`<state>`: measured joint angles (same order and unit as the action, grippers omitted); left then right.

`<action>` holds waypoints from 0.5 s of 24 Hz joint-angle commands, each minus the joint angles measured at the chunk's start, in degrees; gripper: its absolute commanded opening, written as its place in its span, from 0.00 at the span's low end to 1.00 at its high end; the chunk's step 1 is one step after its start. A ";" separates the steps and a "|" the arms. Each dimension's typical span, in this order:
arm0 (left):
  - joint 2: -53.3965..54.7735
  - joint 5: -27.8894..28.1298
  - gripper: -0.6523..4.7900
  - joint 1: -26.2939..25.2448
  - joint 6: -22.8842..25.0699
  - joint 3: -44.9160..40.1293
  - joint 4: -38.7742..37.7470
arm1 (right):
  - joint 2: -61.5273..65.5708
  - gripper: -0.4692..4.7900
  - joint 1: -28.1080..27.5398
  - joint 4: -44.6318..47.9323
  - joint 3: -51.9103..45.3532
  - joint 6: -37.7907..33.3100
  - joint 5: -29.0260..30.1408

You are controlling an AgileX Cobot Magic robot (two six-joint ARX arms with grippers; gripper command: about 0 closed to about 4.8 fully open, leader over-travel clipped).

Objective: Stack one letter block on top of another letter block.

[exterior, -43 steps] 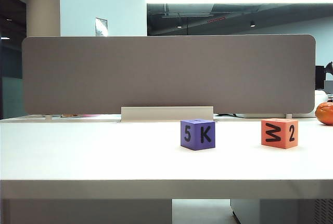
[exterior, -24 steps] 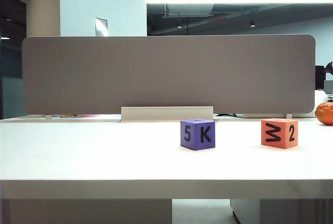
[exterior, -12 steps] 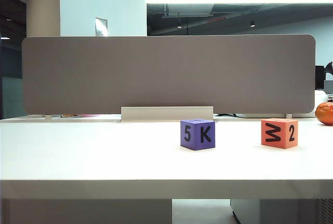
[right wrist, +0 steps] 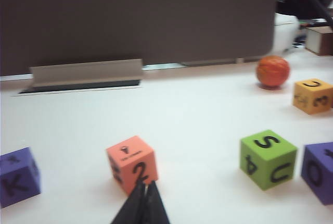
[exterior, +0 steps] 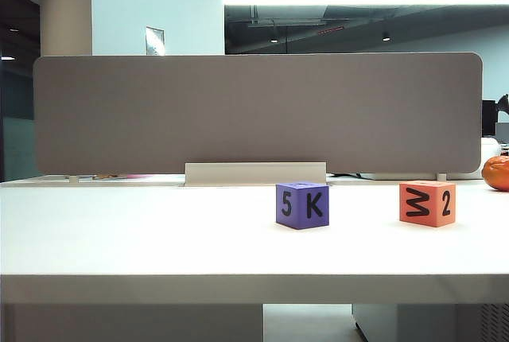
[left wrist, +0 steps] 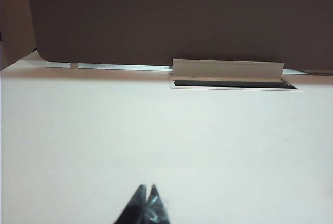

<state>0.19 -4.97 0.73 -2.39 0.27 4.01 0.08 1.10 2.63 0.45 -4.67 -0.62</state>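
Both tools (left wrist: 146, 188) (right wrist: 145, 185) closed, empty; orange-red cube (exterior: 427, 203), purple cube (exterior: 302, 205) unmoved, apart

You are looking at a white tabletop (exterior: 159, 239) that is carrying several cubes. The purple cube (exterior: 302, 205) is sitting well apart from the orange-red cube (exterior: 427, 203). The right wrist view is also showing you a green cube (right wrist: 268, 158), a yellow cube (right wrist: 312, 96), another purple cube (right wrist: 318, 172) and an orange ball (right wrist: 272, 71) lying on it.
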 commanded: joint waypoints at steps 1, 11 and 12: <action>0.04 -0.26 0.11 -0.07 0.02 0.17 -0.15 | 0.04 0.09 0.11 -2.05 2.49 -1.44 0.74; 0.04 -0.39 0.11 -0.07 0.02 0.17 -2.14 | 0.15 0.09 0.11 -8.81 9.84 -1.29 0.68; 0.04 -0.39 0.11 -0.07 0.02 0.17 -2.19 | 0.15 0.09 0.11 -9.14 10.27 -1.29 0.70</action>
<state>0.19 -4.97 0.73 -2.39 0.27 1.37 0.19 1.19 -6.44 9.89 -5.82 0.05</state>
